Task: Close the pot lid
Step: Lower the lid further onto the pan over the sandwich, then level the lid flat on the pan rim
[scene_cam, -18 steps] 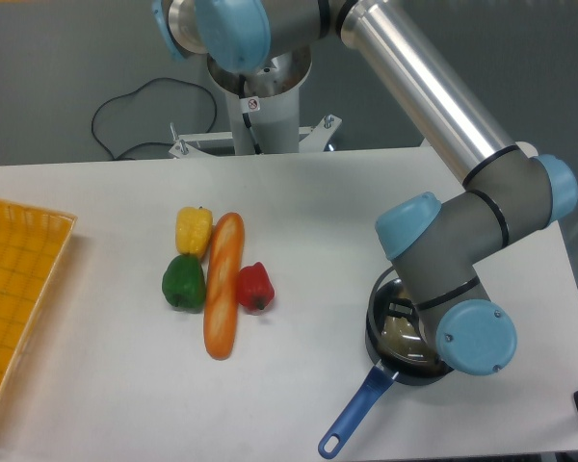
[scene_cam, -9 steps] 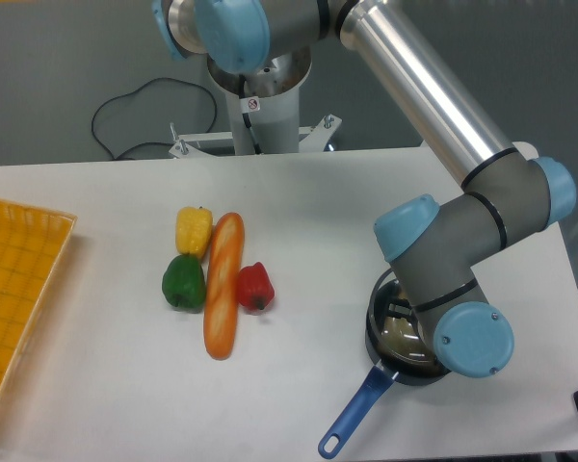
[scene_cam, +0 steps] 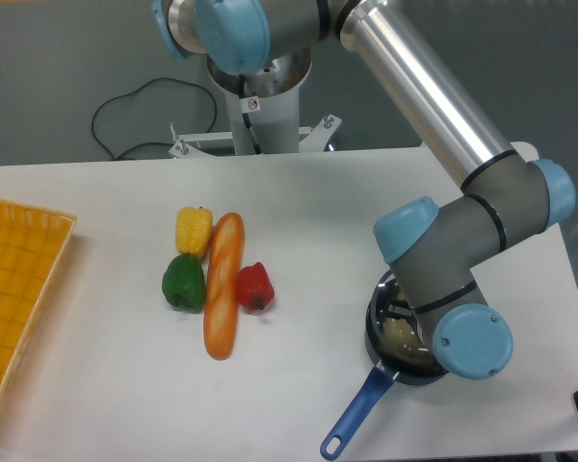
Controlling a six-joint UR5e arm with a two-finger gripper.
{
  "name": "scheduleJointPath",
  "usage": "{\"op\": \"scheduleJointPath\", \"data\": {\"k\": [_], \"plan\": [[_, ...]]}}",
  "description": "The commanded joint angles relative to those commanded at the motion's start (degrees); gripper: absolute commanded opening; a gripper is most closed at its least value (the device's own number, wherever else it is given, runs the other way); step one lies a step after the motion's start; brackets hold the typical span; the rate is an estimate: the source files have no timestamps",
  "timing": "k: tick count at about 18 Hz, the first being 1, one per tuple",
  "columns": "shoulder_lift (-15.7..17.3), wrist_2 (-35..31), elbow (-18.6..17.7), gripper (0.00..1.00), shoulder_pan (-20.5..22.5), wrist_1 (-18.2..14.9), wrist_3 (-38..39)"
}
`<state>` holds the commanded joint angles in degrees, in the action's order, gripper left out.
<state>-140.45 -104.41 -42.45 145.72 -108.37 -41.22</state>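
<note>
The pot (scene_cam: 383, 354) is a small dark blue-black pan at the right front of the table, its long blue handle (scene_cam: 356, 412) pointing toward the front edge with a hole at its end. The pot lid (scene_cam: 397, 332) shows only as a glassy patch with a metal rim over the pan; I cannot tell whether it rests on the rim. The arm's wrist hangs directly over the pan and covers my gripper (scene_cam: 405, 322), so its fingers and the lid's knob are hidden.
A baguette (scene_cam: 223, 284) lies mid-table with a yellow pepper (scene_cam: 194, 230), a green pepper (scene_cam: 183, 282) and a red pepper (scene_cam: 254, 287) beside it. A yellow basket (scene_cam: 19, 289) sits at the left edge. The arm's base (scene_cam: 260, 106) stands behind the table.
The wrist has shifted very slightly left and down over the pan. The pan handle has shifted a touch. The vegetables have not moved.
</note>
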Motion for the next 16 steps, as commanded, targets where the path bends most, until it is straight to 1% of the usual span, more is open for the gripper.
{"op": "scheduleJointPath", "data": {"k": [2, 8, 10, 12, 14, 16], "plan": [[0.5, 0.1, -0.4, 0.99, 0.0, 0.0, -0.4], [2.1, 0.6, -1.2, 1.0, 0.2, 0.1, -0.6], [3.3, 1.6, -2.1, 1.0, 0.4, 0.3, -0.8], [4.8, 2.9, -3.3, 1.0, 0.5, 2.6, -1.1], [6.5, 4.3, -4.8, 1.0, 0.6, 4.1, -1.8], [8.8, 5.1, -7.6, 1.0, 1.2, 6.1, -3.7]]}}
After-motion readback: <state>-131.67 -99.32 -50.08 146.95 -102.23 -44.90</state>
